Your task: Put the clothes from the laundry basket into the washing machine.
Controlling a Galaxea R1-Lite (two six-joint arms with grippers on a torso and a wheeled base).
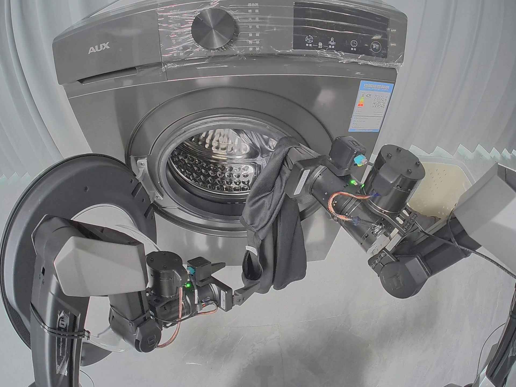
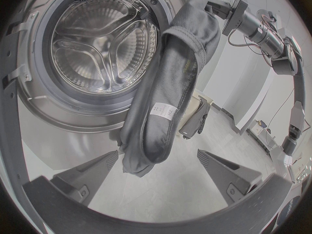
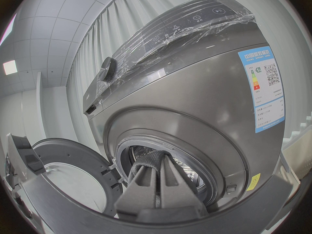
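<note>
The washing machine stands with its round door swung open to the left, baring the steel drum. My right gripper is at the right rim of the opening, shut on the top of a dark grey garment; its fingers pinch the cloth. The garment hangs down outside the drum, in front of the machine. My left gripper sits low at the garment's bottom end, open, its fingers spread on either side of the hem.
A cream laundry basket stands right of the machine, behind my right arm. Another dark garment drapes over its edge. The open door takes up the space at left. Light floor lies in front.
</note>
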